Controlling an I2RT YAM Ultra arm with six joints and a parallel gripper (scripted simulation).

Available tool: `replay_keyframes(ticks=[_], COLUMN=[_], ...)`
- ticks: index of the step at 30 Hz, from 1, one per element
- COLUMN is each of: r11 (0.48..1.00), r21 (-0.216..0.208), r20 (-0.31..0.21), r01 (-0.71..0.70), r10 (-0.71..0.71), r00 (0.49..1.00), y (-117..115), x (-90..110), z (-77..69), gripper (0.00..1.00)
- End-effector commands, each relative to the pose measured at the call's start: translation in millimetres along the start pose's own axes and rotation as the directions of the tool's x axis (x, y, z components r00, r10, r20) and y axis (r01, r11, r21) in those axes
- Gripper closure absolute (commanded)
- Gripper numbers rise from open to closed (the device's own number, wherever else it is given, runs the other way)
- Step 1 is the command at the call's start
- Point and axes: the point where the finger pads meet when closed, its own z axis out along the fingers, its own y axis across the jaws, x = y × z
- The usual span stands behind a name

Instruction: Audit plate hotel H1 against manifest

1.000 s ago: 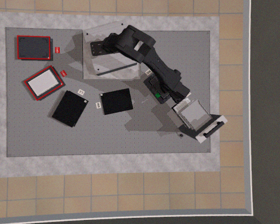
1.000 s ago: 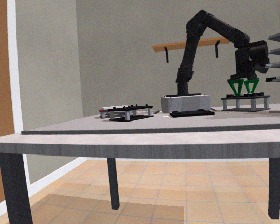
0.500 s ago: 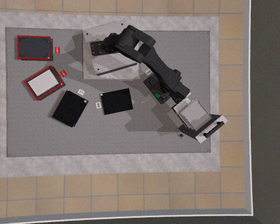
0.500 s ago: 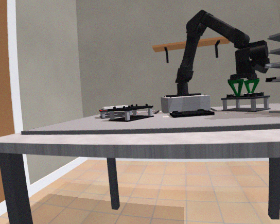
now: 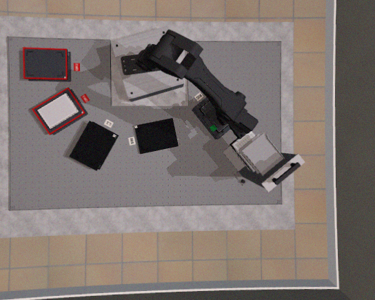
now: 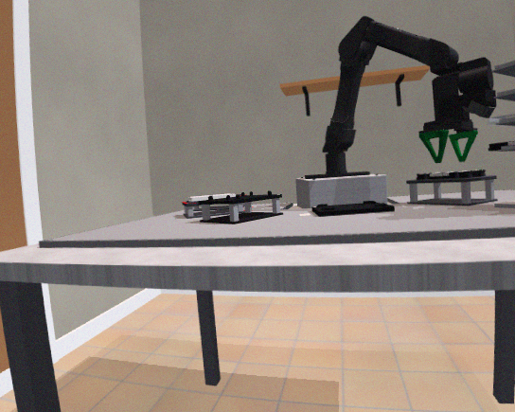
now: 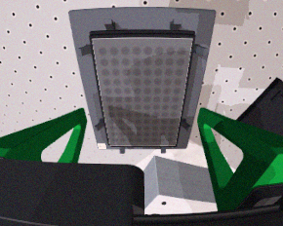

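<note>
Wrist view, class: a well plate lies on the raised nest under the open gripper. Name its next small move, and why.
Probably lift further and withdraw: the gripper hangs open and holds nothing above the plate, which lies flat on the nest.

plate hotel (image 6: 513,119) cropped, station tags (image 5: 108,123) unreadable

Desk (image 5: 143,187): carries all stations.
Upper left of the top view: one nest (image 5: 25,64), bare.
Below it: second nest (image 5: 39,116), holding a plate (image 5: 58,110).
Centre: two nests (image 5: 92,145) (image 5: 156,136), side by side.
Right: hotel (image 5: 284,173), at the desk's edge.
End effector (image 6: 448,147): above a raised nest (image 6: 452,181) holding a plate (image 7: 142,88), beside the hotel.
</note>
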Motion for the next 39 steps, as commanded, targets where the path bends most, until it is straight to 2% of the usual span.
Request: replay_keyframes(ticks=[1,4,8,15,39], r11=[1.0,1.0,1.0,1.0,1.0], r21=[-0.003,-0.003,-0.003,-0.003,-0.003], r20=[0.012,0.012,0.012,0.012,0.012], r01=[0.0,0.0,0.0,0.0,0.0], r10=[0.0,0.0,0.0,0.0,0.0], r00=[1.0,1.0,1.0,1.0,1.0], y=[0,0,0,0,0], x=[0,0,0,0,3], z=[-20.4,-30.4,-36.1,-36.1,-92.1], gripper=[0.0,0.0,0.0,0.0,0.0])
